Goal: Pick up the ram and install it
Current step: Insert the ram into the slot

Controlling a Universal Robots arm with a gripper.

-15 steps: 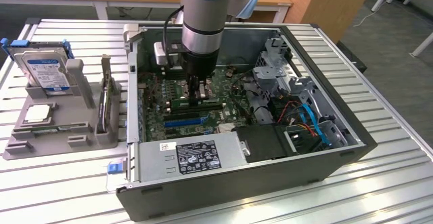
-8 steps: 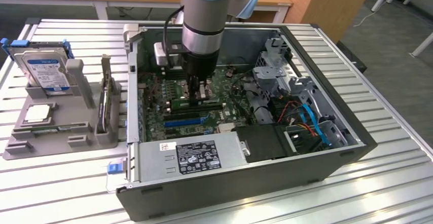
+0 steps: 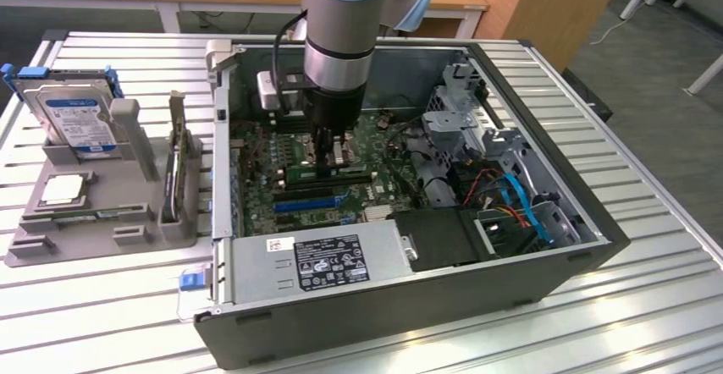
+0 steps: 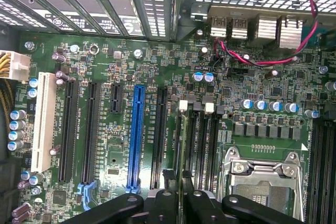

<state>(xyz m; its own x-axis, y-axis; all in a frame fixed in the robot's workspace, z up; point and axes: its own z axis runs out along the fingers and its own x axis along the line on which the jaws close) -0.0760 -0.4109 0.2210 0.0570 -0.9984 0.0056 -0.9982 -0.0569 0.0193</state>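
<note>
Black two-finger gripper (image 4: 179, 203) on the grey arm is down inside the open dark-grey computer case (image 3: 452, 306), its fingers (image 4: 163, 205) pressed together on the ram (image 4: 180, 145), a long thin green circuit-board stick seen edge-on. The stick stands directly beneath the fingertips, lined up along a black memory slot with white end latches, between the blue expansion slot (image 4: 136, 140) and the metal processor socket (image 4: 262, 182).

By my judgement the ram is light and stiff but fragile: it is best held by its flat faces near the middle of the top edge, clear of the contacts.

Nearer the case front from the gripper lies the power supply's black-and-white label (image 3: 328, 260); its print and the board's white lettering are too small to read.
</note>
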